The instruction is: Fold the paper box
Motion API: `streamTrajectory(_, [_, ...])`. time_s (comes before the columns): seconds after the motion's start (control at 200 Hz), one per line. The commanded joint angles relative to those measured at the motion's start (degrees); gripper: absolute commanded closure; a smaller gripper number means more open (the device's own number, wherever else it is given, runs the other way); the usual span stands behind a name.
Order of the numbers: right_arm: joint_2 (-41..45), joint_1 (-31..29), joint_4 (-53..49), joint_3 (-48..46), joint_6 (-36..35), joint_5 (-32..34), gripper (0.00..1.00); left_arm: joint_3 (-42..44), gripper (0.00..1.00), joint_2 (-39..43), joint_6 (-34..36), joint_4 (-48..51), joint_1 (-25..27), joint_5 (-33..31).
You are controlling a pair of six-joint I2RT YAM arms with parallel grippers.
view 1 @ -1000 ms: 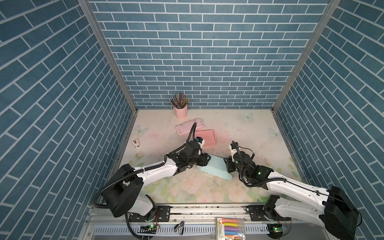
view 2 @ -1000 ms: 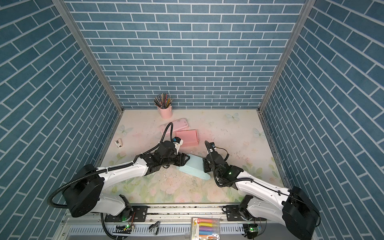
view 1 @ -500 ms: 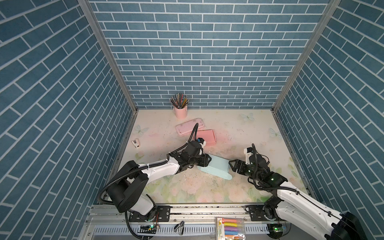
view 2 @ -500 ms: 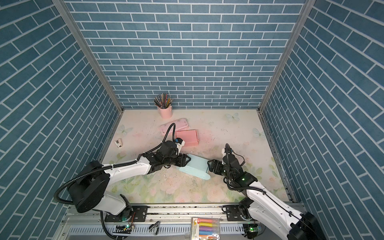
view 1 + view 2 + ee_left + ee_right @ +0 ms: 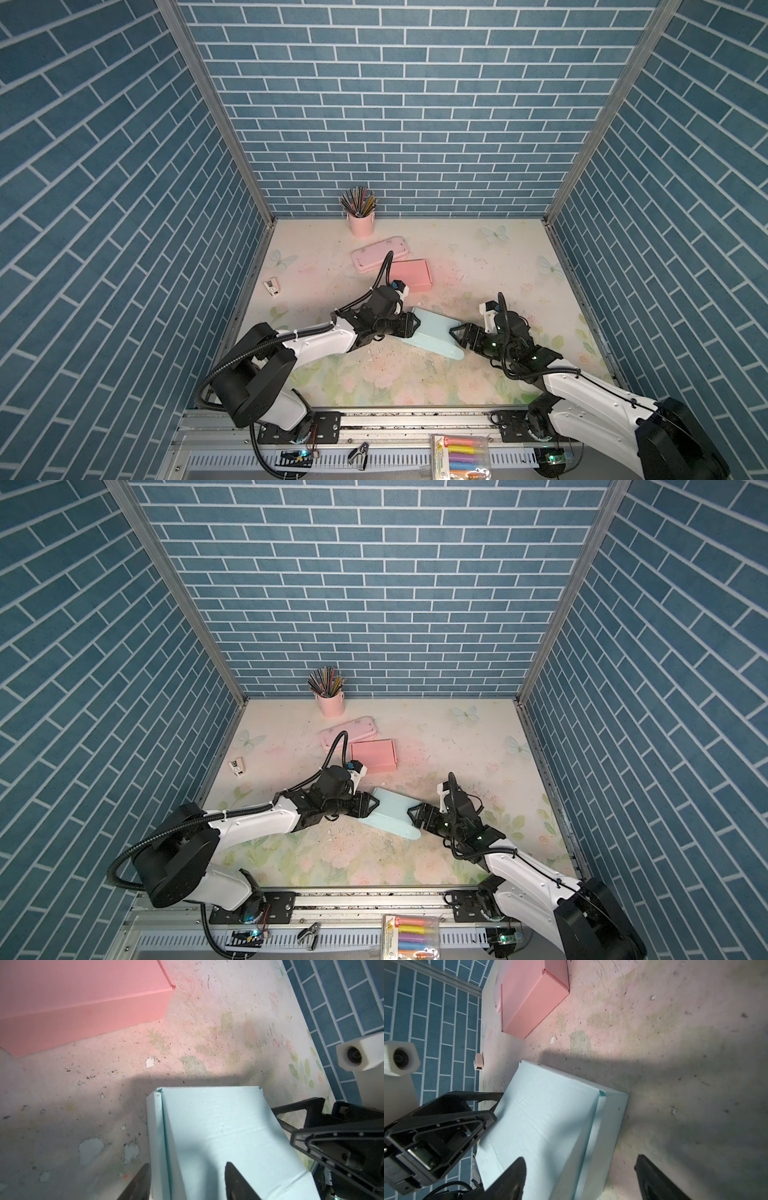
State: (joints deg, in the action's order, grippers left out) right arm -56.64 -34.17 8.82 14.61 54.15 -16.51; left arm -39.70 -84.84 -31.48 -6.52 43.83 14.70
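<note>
Right wrist view: right tool (image 5: 579, 1159), jaws wide, straddles a wall of the light-blue paper box (image 5: 546, 1118), probably to fold it. Mid-desk (image 5: 478, 257), left tool (image 5: 414, 325) steadies its 9 o'clock end, grip unclear.

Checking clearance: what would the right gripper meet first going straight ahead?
Probably the light blue box: its near end sits just ahead of the open right gripper; depth unclear.

Pale floral table (image 5: 478, 266), scuffed and flecked with crumbs. At the back wall, a pink cup of pencils (image 5: 362, 224). Just in front, a flat pink case (image 5: 380, 259) beside a pink box (image 5: 411, 276). Near the left edge, a small white object (image 5: 271, 286). Front middle, a light blue paper box (image 5: 434, 336).
</note>
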Motion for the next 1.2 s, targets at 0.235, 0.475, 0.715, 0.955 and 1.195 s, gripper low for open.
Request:
streamTrajectory(0.235, [-7.3, 0.12, 4.63, 3.3, -1.99, -3.94, 0.33, 3.35, 0.43, 3.12, -1.58, -2.09, -0.36, 0.7])
streamTrajectory(0.475, [-11.94, 0.13, 5.15, 5.93, -5.14, -5.1, 0.45, 4.78, 0.43, 3.6, -2.17, -2.65, -0.41, 1.01])
streamTrajectory(0.715, [-16.25, 0.15, 5.18, 9.28, -8.52, -6.51, 0.51, 6.2, 0.45, 4.48, -3.16, -3.03, -0.34, 0.56])
streamTrajectory(0.955, [-21.15, 0.08, 6.29, 11.97, -10.5, -7.66, 0.52, 7.27, 0.46, 5.71, -3.86, -3.16, -0.43, 0.02])
streamTrajectory(1.195, [-23.32, 0.14, 3.81, 14.52, -13.34, -6.79, 0.58, 7.53, 0.48, 5.3, -3.85, -3.28, -0.45, -0.84])
